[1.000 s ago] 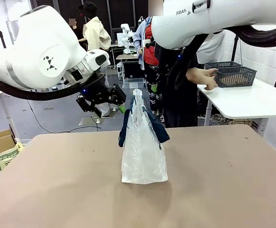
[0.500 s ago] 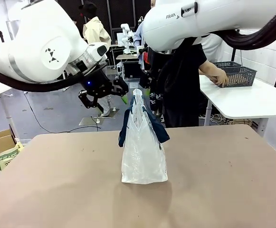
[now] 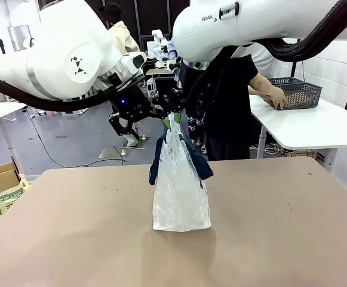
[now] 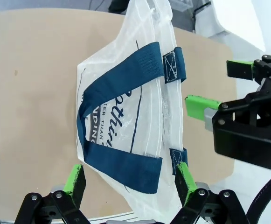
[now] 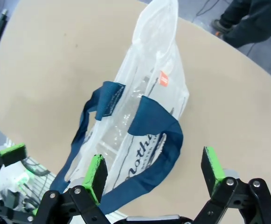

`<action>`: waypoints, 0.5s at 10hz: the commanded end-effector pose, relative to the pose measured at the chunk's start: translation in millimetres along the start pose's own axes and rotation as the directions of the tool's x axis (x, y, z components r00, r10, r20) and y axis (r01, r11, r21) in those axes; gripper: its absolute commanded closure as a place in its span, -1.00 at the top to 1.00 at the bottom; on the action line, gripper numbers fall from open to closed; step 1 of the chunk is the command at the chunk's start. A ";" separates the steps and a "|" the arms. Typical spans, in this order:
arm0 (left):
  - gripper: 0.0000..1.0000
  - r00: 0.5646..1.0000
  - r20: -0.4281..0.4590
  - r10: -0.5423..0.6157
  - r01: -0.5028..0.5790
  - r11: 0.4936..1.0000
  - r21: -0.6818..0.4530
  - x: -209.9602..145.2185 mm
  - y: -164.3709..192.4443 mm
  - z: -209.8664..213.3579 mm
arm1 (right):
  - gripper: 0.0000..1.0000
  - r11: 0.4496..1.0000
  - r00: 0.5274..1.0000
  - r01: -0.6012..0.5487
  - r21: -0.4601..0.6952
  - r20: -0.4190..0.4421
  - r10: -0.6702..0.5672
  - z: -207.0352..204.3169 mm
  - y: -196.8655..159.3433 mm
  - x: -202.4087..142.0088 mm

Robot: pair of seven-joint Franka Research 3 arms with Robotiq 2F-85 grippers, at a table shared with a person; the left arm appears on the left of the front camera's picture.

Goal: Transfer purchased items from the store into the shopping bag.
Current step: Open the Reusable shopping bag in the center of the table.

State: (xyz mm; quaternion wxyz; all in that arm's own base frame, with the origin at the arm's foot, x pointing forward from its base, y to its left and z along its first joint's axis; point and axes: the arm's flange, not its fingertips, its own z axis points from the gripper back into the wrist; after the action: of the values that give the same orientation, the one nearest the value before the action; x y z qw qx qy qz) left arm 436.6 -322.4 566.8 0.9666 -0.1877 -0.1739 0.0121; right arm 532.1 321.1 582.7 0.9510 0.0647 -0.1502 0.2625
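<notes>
One shopping bag [image 3: 180, 191], two navy handles [image 4: 121, 77], one left tool [image 4: 128, 179], one right tool [image 5: 155, 170].

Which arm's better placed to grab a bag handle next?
Neither, clearly: the left gripper is open with a navy handle lying between its fingers; the right gripper, also open, has one between its fingers too.

At the upper right of the front view the contents of the basket [image 3: 301, 94] are too small to tell, a person's hand [image 3: 276, 97] covers its left end, and blue straps [image 4: 121, 79] hide part of the lettering [image 4: 118, 108] on the bag [image 4: 149, 56].
</notes>
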 end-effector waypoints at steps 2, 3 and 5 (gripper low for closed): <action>1.00 0.998 0.030 0.059 -0.059 0.998 -0.005 8.9 -1.3 -5.5 | 1.00 0.996 0.998 0.065 0.058 -0.007 -0.064 -4.2 4.3 5.0; 1.00 0.998 0.014 0.064 -0.064 0.998 -0.019 10.8 2.0 -8.1 | 1.00 0.995 0.997 0.075 0.066 -0.016 -0.074 -8.4 4.9 7.1; 1.00 0.997 -0.021 0.071 -0.072 0.996 -0.044 12.9 5.3 -11.8 | 1.00 0.994 0.996 0.085 0.069 -0.038 -0.083 -15.0 7.3 7.4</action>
State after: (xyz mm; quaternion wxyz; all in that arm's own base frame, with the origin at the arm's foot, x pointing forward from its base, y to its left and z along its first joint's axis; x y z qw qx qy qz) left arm 448.6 -320.7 558.0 0.9654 -0.1996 -0.1639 0.0355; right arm 535.7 326.3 570.3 0.9572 0.0929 -0.1310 0.2407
